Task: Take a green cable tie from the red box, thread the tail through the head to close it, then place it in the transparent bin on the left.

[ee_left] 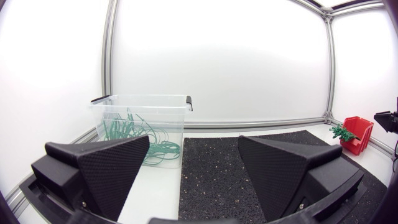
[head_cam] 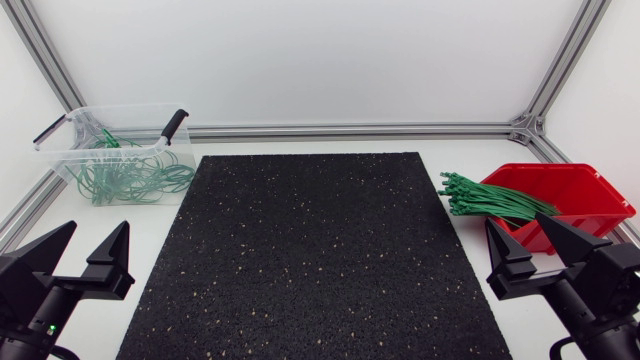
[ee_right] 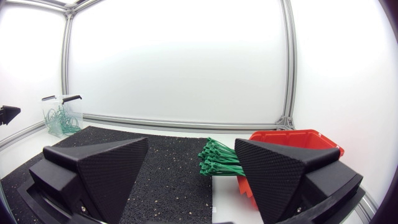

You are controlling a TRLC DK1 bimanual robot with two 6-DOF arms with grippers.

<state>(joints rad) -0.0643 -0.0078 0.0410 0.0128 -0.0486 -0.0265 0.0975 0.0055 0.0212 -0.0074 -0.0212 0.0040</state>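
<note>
A red box stands at the right of the table, with a bundle of green cable ties sticking out over its left rim. In the right wrist view the red box and the green cable ties lie just ahead of my right gripper, which is open and empty. A transparent bin at the back left holds several closed green ties. My left gripper stands open near the front left corner; my right gripper is at the front right, just in front of the box.
A black speckled mat covers the middle of the table. The transparent bin has black-handled clips and sits beside the mat ahead of my left gripper. An aluminium frame rail runs along the back edge.
</note>
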